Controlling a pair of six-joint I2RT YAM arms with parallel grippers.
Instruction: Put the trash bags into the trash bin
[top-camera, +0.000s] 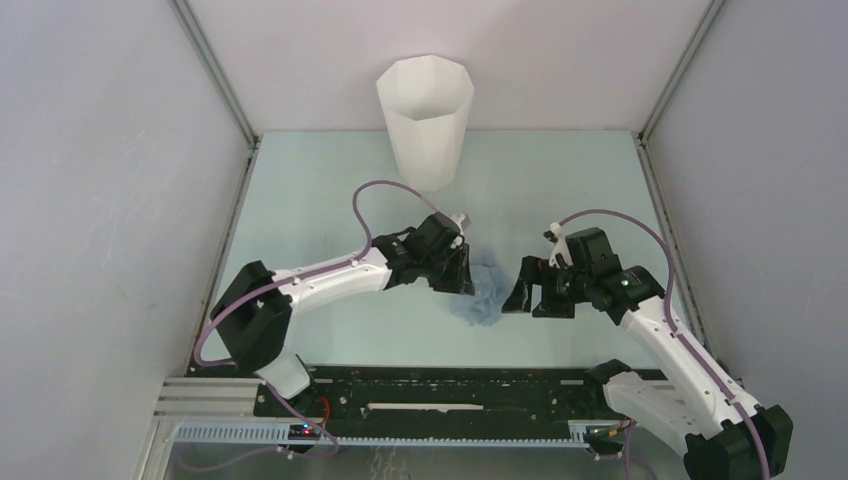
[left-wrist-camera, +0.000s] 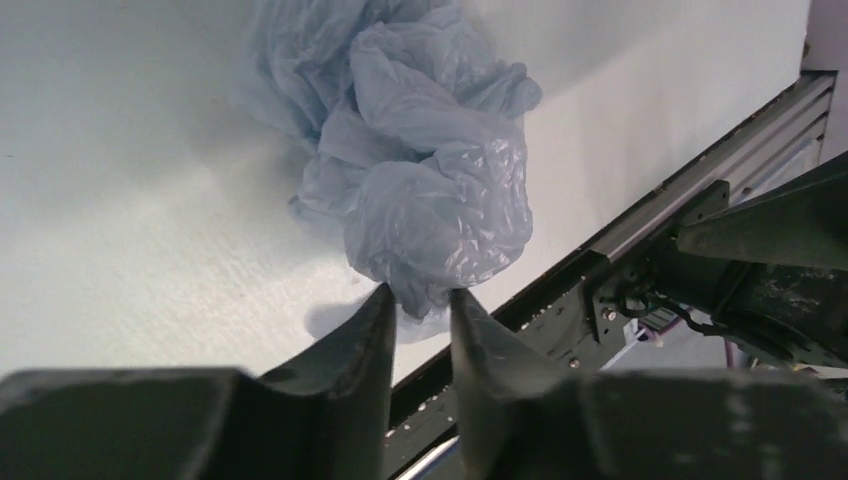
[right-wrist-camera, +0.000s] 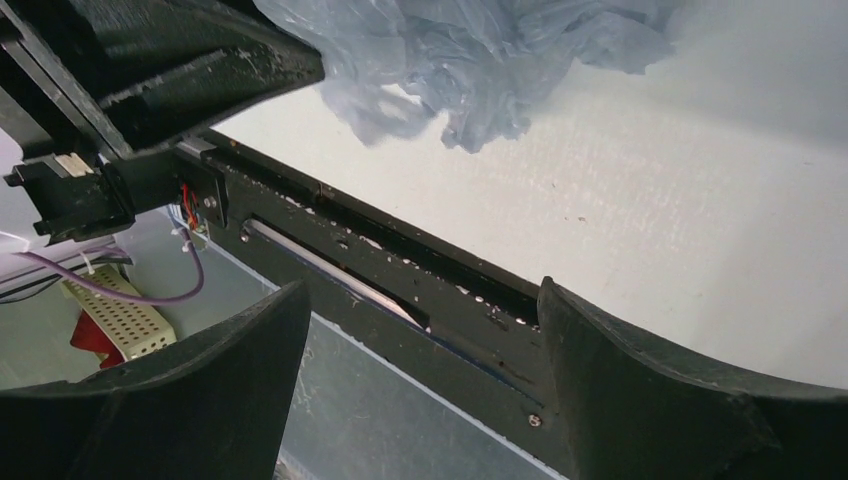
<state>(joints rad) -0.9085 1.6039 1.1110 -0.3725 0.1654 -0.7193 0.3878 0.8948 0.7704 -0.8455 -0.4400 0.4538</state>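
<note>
The pale-blue trash bag (top-camera: 484, 290) is a crumpled bunch at the table's middle, between my two grippers. My left gripper (top-camera: 456, 272) is shut on one end of it; in the left wrist view the fingertips (left-wrist-camera: 385, 300) pinch the bag's (left-wrist-camera: 430, 190) lower fold, with the gripper (left-wrist-camera: 421, 300) holding the bunch a little off the table. My right gripper (top-camera: 535, 297) is open and empty just right of the bag; in its view (right-wrist-camera: 420, 300) the bag (right-wrist-camera: 480, 50) hangs ahead at the top. The white faceted trash bin (top-camera: 425, 120) stands upright at the back centre.
The black rail (top-camera: 440, 392) runs along the table's near edge, also in the right wrist view (right-wrist-camera: 400, 260). Grey walls close in the left, right and back. The left arm's purple cable (top-camera: 362, 205) loops above its wrist.
</note>
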